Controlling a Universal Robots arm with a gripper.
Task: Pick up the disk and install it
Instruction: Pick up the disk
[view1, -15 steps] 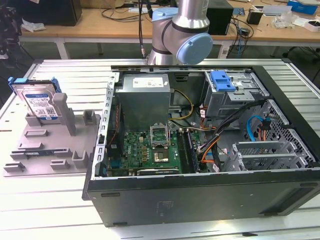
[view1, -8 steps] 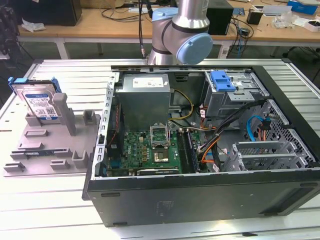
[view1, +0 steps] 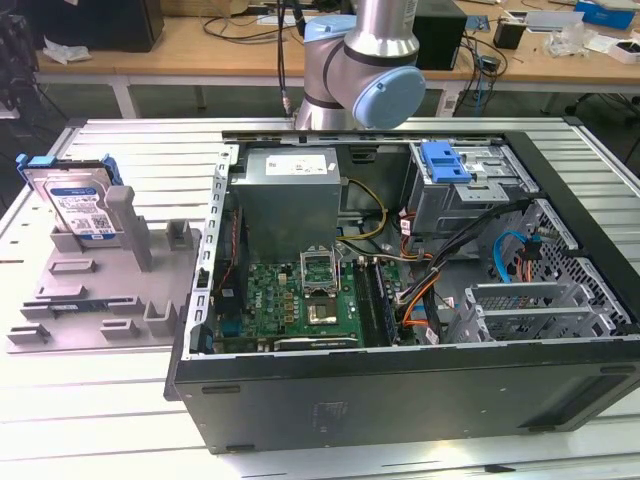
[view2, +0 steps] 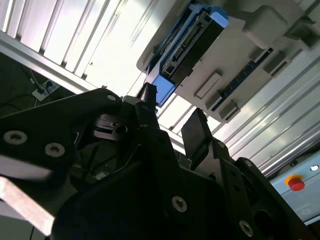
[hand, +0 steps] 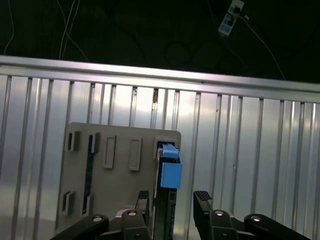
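Hand (hand: 172, 199) hovers open, aimed at the disk (hand: 170, 172), well apart.

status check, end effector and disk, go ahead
End effector open, empty. Disk standing in grey holder, not yet picked. Nothing seen between them.

Behind the computer case (view1: 400, 390), the arm (view1: 372, 30) was silver tubing with pale blue joint caps (view1: 388, 95), a black cable (view1: 283, 60) alongside. Its gripper (hand: 172, 197) was matte black, angular, studded with silver screw heads.
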